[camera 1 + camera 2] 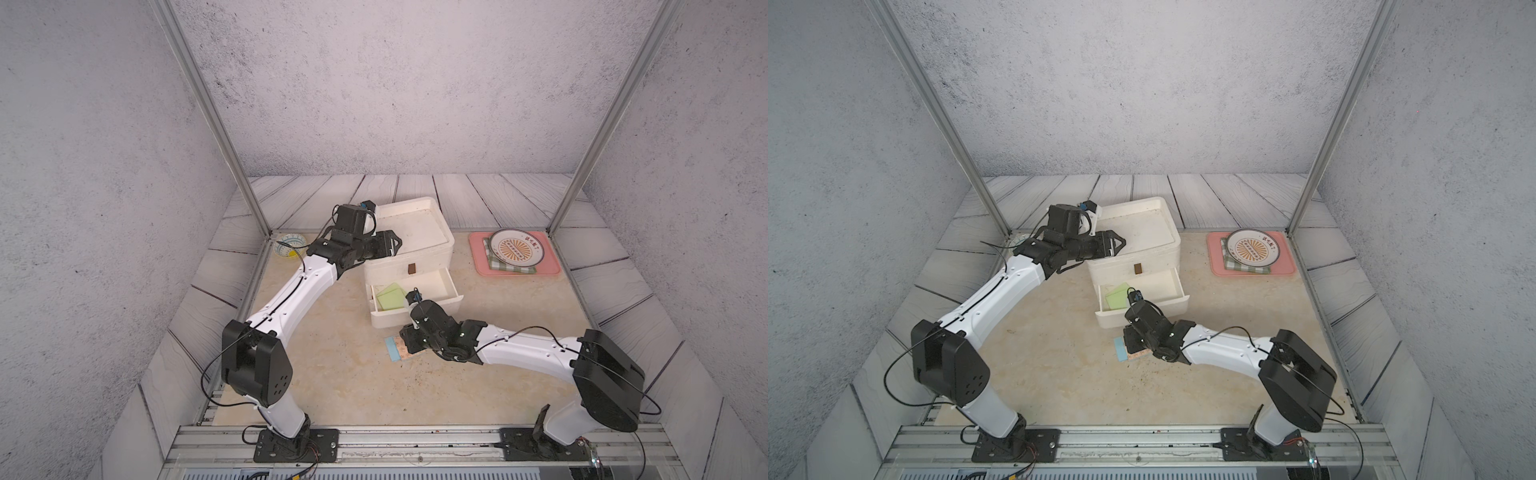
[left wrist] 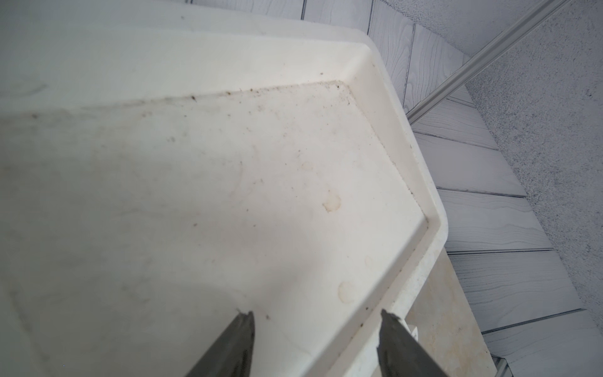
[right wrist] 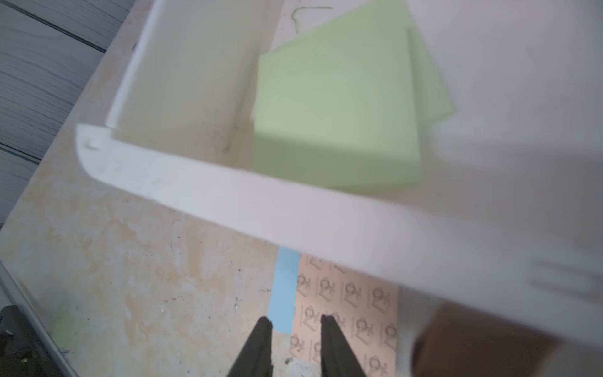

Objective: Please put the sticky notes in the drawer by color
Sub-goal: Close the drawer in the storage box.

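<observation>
The white drawer cabinet (image 1: 432, 257) (image 1: 1158, 253) stands mid-table with one drawer (image 1: 415, 313) (image 1: 1142, 316) pulled out. Pale green sticky notes (image 1: 390, 297) (image 1: 1116, 297) (image 3: 336, 114) lie overlapped in its left end. An orange-patterned pad with a light blue edge (image 1: 402, 348) (image 1: 1137, 354) (image 3: 352, 293) lies on the table just in front of that drawer. My right gripper (image 3: 296, 321) hovers over the pad's blue edge, its jaws a little apart and holding nothing. My left gripper (image 2: 316, 315) (image 1: 392, 243) is open at the cabinet's rimmed top (image 2: 421, 182), one fingertip inside the rim and one outside.
A pink tray (image 1: 555, 266) at the back right carries a patterned plate (image 1: 515, 247) on a green checked cloth (image 1: 509, 268). A small bowl (image 1: 291, 245) sits at the back left by a metal frame post (image 1: 249, 195). Another post (image 1: 569, 199) rises behind the tray.
</observation>
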### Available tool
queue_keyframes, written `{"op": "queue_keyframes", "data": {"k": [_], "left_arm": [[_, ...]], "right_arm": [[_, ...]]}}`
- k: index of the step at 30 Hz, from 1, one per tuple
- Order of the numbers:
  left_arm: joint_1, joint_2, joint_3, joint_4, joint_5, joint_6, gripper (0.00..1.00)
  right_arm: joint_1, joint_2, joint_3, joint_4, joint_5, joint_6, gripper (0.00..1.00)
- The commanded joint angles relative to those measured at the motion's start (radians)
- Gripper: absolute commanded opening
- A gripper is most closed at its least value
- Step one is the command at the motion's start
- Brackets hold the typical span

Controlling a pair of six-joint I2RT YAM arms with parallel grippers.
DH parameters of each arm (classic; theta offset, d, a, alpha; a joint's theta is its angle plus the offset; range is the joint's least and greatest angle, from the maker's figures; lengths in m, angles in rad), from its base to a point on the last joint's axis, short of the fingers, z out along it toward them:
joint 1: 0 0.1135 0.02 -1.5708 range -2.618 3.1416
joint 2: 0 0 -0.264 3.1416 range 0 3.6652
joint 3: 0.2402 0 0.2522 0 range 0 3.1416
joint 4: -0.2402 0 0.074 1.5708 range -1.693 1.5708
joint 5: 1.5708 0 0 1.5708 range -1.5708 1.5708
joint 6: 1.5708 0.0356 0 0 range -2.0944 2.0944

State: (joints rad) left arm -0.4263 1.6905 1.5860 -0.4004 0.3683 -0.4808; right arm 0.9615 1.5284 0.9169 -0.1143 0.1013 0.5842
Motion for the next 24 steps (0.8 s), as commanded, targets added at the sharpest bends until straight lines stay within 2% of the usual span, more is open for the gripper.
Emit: {"op": "queue_keyframes", "data": {"k": [1, 6, 14, 20, 24], "left_arm": [[0.009, 0.067, -0.003, -0.089, 0.054, -0.020, 0.64], [0.006, 0.072, -0.026, -0.080, 0.060, -0.023, 0.64], [0.007, 0.065, -0.037, -0.096, 0.050, -0.005, 0.64], [0.006, 0.067, -0.040, -0.093, 0.054, -0.006, 0.64], [0.006, 0.067, -0.041, -0.087, 0.058, -0.010, 0.64]], "right_arm": [[-0.054, -0.069, -0.044, -0.010, 0.049, -0.011, 0.30], [-0.120, -0.064, -0.041, -0.010, 0.039, -0.043, 0.30], [-0.207, 0.001, 0.070, -0.055, 0.003, -0.117, 0.30], [-0.237, 0.019, 0.136, -0.083, -0.006, -0.151, 0.30], [-0.239, 0.035, 0.152, -0.062, -0.038, -0.128, 0.30]]}}
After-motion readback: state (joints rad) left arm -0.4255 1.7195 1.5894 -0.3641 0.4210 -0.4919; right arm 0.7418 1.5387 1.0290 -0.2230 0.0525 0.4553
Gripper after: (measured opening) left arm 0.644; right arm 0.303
